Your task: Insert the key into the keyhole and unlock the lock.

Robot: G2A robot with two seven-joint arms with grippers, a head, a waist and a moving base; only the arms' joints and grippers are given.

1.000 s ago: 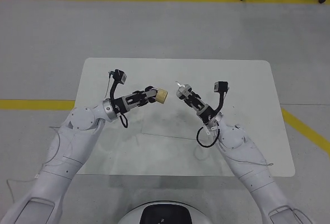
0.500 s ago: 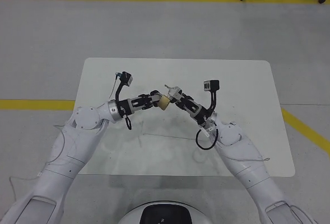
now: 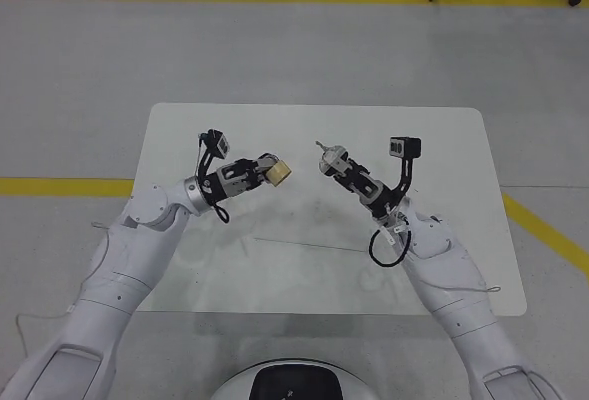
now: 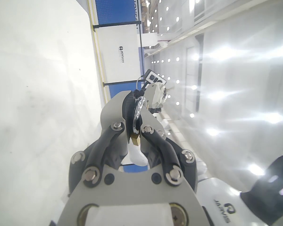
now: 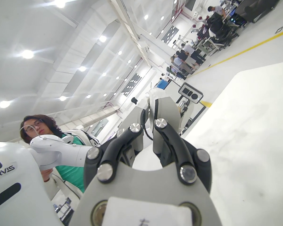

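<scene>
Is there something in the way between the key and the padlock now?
Nothing visible. The key in the right gripper and the padlock in the left gripper are apart above the table, with only open air between them.

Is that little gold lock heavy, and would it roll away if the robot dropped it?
Probably heavy for its size: the lock looks like solid brass-coloured metal. It likely wouldn't roll, since its body looks blocky with flat sides. It seems stiff: pinched in the left hand, it shows no bending.
</scene>
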